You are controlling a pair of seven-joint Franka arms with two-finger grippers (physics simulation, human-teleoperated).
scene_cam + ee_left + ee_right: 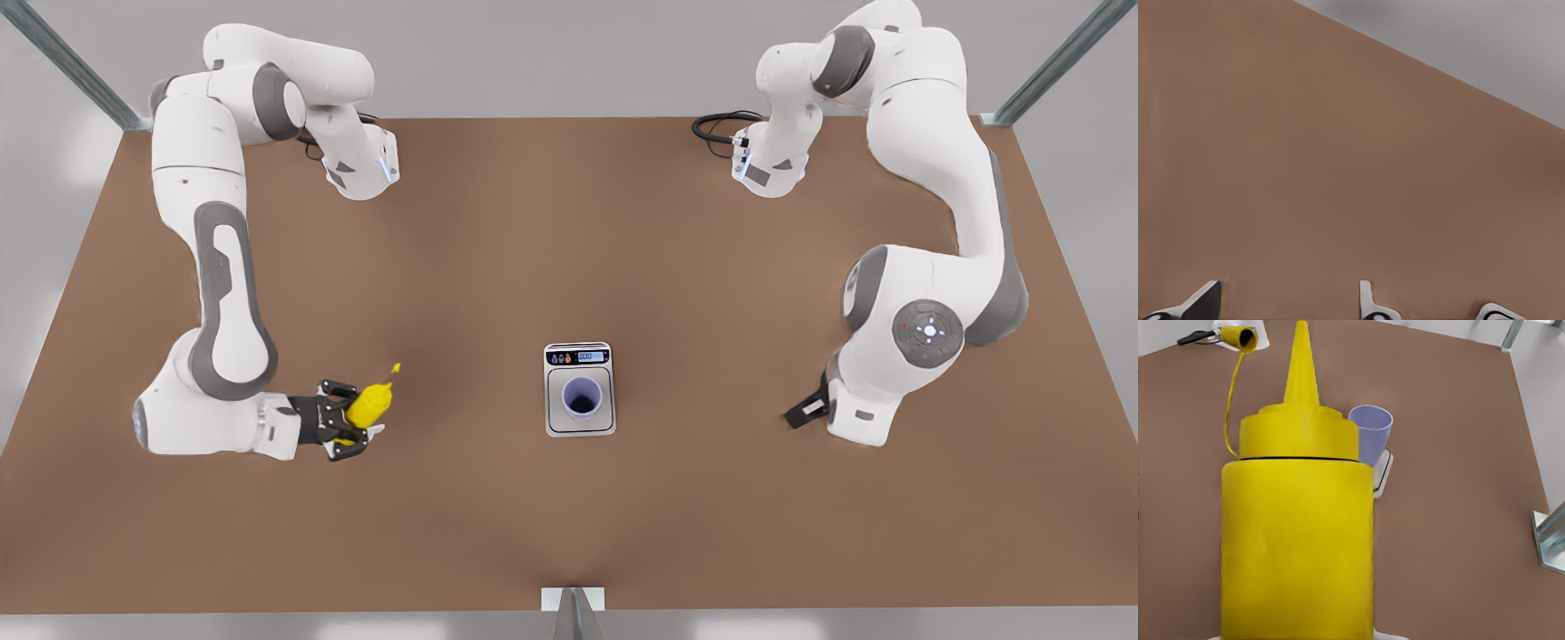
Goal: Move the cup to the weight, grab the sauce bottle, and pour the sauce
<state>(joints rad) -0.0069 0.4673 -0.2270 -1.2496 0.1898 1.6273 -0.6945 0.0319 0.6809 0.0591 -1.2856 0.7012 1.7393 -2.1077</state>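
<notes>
Yellow, smooth and cylindrical, the sauce bottle (pixel 370 404) sits clamped in the right gripper (pixel 346 432) at about 8 o'clock on the brown table (pixel 569 222), cone nozzle tilted. At centre the lavender cup (pixel 582 396) stands on the weight (pixel 580 356), a flat silver scale. The left gripper (pixel 805 410) waits at 4 o'clock, spread, holding nothing

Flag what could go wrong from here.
1. The right gripper holds the sauce bottle far from the cup: sauce may drip on the table in transit.
2. The cup is narrow on the weight; a poor pour could miss or tip it.
3. The left gripper waits nearby.
</notes>
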